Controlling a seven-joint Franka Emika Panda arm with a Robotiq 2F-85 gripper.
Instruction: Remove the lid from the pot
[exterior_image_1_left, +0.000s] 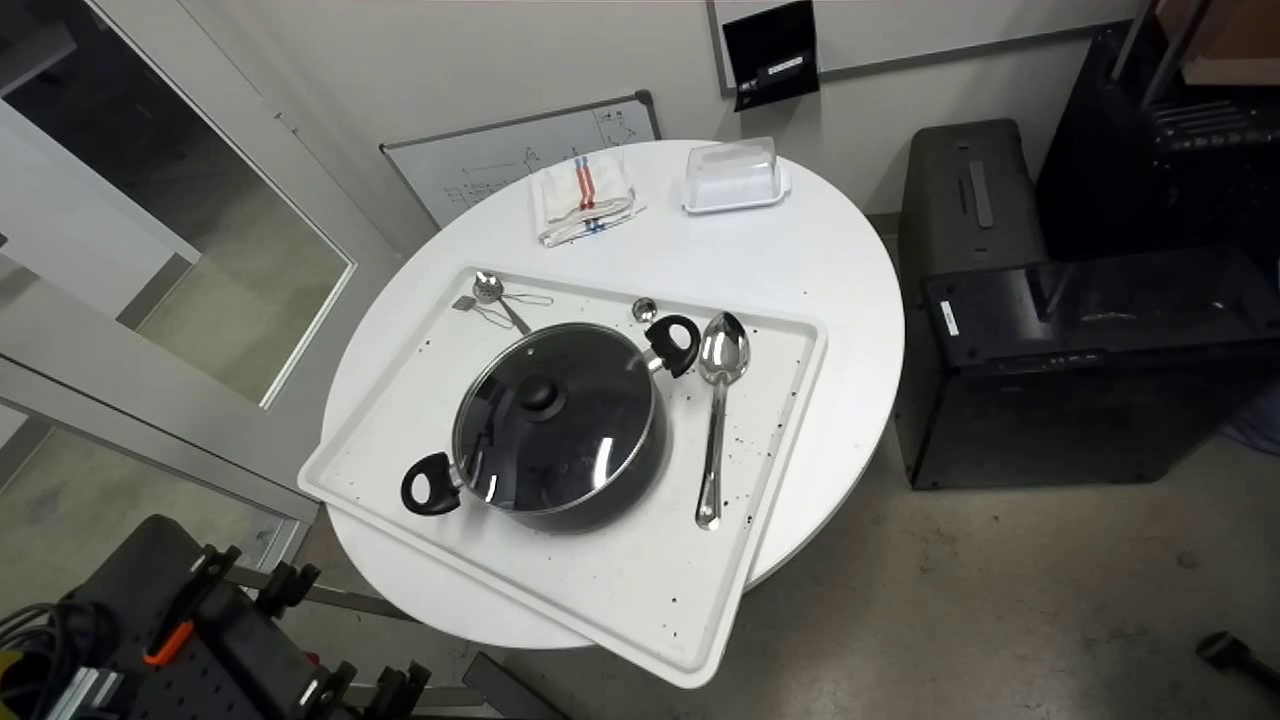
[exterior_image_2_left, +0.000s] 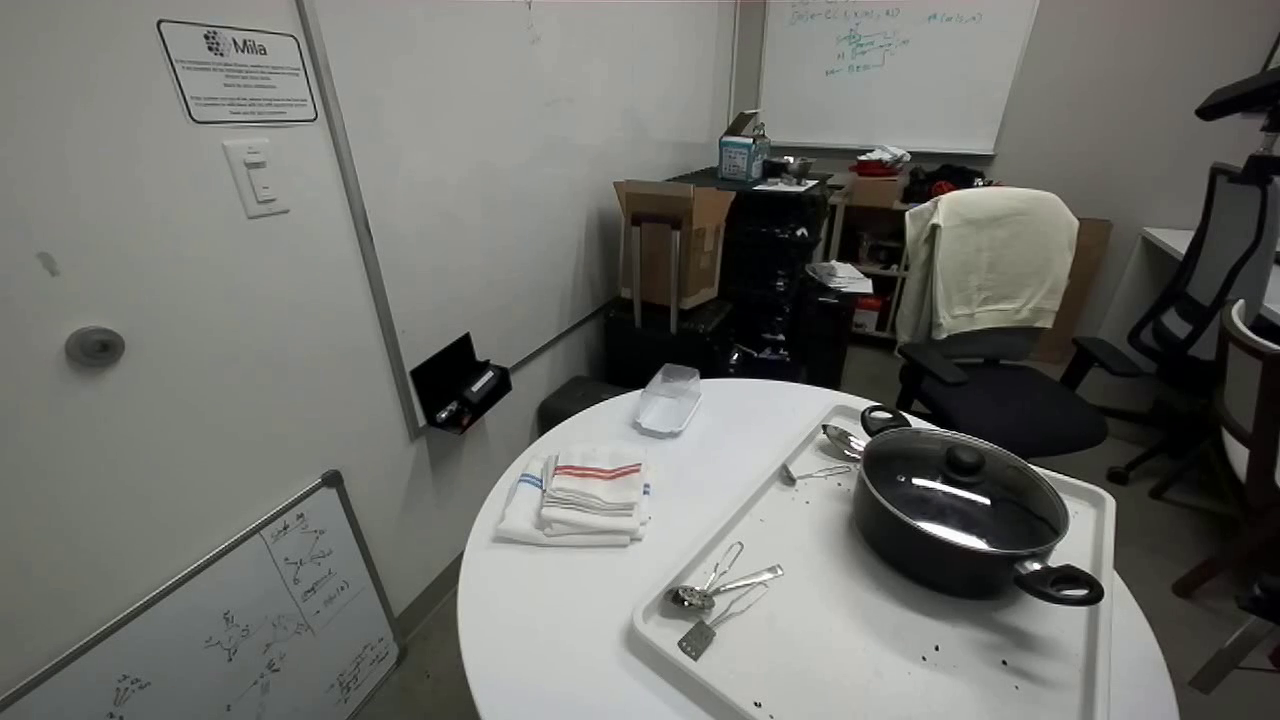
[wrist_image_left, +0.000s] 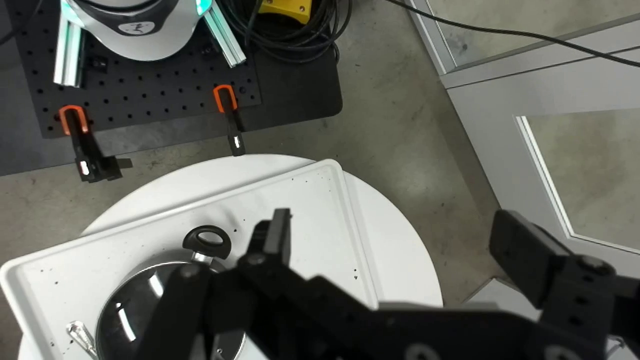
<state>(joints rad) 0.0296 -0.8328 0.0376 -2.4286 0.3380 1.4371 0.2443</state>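
Robotiq gripper (wrist_image_left: 391, 227) tips stand wide apart, with nothing held between them in the wrist view; neither exterior view shows the tool. The glass lid (exterior_image_1_left: 585, 440) is on the black pot (exterior_image_2_left: 930, 560) and looks seated flat in both exterior views.

Aim is probably the first hazard. From the wrist, only part of the lid shows beside the dark fingers, and the black knob (exterior_image_1_left: 538, 393) cannot be made out there, so a descent off-centre could land a fingertip on the glass. That knob looks small and rounded: a grip taken too high may slide off and drop the lid, while a skewed one could raise it tilted, catch its rim and drag the pot along the white tray (exterior_image_1_left: 650, 590).

Corners of that tray jut past the edge of the round white table (exterior_image_1_left: 855, 300), so pressing hard or setting the lid down out there might tip it. Coming in low, a finger could hook one of the loop handles (exterior_image_1_left: 444, 480) and turn the pot. One handle has the large metal spoon (exterior_image_1_left: 715, 420) just beside it; whether they touch, I cannot tell. A lid laid on that spoon would likely rock, slide or chip.
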